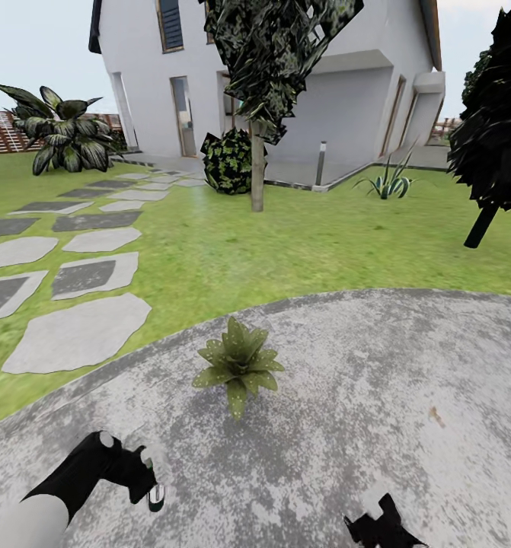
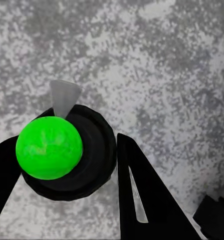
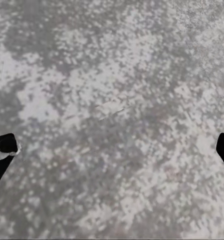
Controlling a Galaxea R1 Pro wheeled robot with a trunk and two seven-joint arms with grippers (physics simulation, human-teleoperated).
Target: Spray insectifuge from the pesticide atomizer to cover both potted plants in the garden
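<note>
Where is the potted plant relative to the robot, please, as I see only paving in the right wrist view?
Observer: In the head view, one potted plant stands on the patio ahead of the robot, slightly left of centre.
Operator: Thank you. Is the sprayer in hand?
Observer: Yes. The left wrist view shows the pesticide atomizer, dark-bodied with a bright green top, held between the fingers of the left gripper.
Operator: And what lies beyond the plant?
Observer: The lawn begins at the patio's edge, with stepping stones running off on the left.
</note>
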